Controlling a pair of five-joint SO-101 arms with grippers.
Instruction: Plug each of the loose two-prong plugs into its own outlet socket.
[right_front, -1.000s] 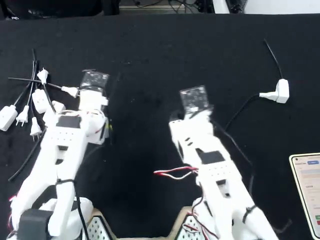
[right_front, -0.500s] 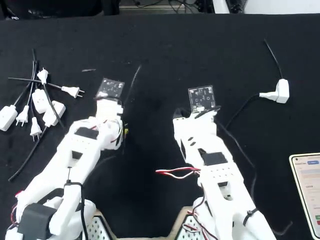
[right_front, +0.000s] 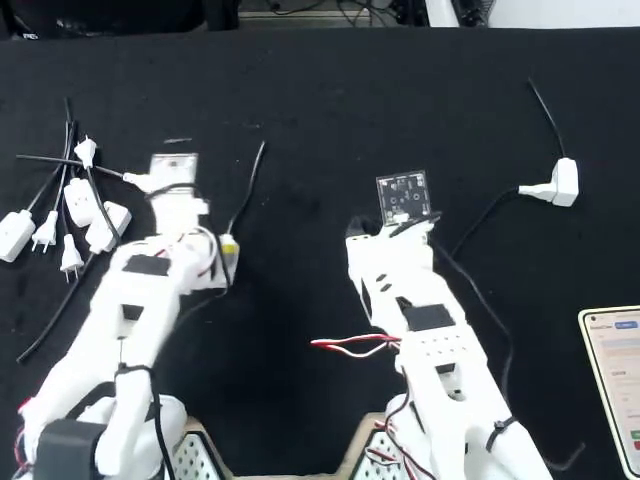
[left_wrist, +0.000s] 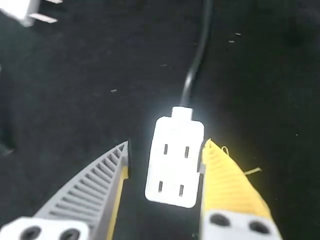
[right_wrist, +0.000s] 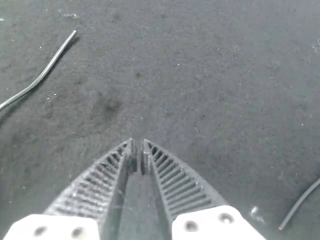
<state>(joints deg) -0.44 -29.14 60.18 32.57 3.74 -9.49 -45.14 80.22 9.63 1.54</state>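
Observation:
A white outlet socket on a black cord lies on the black table between the fingers of my left gripper. The jaws are open: the yellow finger touches the socket's side and the grey finger stands a little apart from it. In the high view the socket sits beside the left arm. Loose two-prong plugs and white sockets lie bunched at the table's left. My right gripper is shut on nothing, low over bare cloth near the middle.
Another white plug body with its black cord lies at the far right. A phone-like screen rests at the right edge. A thin cord runs ahead of the right gripper. The right arm stands mid-table.
The left arm swung right, then back left toward the plug cluster, and the corded socket shifted left with it. The right arm has held still for the last half second.

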